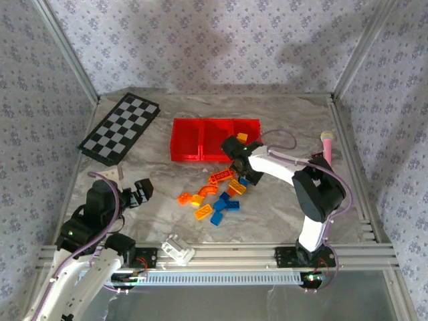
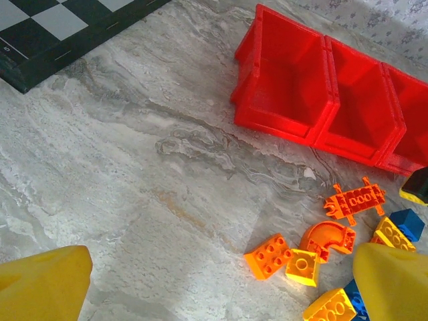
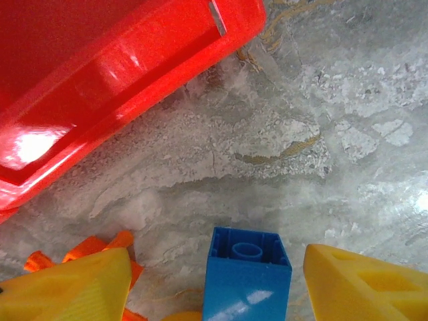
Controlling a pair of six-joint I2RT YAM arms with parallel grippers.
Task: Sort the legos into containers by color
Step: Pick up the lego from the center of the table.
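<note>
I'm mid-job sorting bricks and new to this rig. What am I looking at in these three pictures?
A left arm and a right arm are bolted at the near edge of the table. The overhead picture looks down from behind them: a red three-compartment tray, a checkerboard, a white block, and loose orange, blue and yellow bricks. The other two pictures come from a camera on each wrist; the yellow shapes are that arm's own fingers. The left pincer is wide open and empty. The right pincer is open around a blue brick, gaps either side, so nothing is gripped.
</note>
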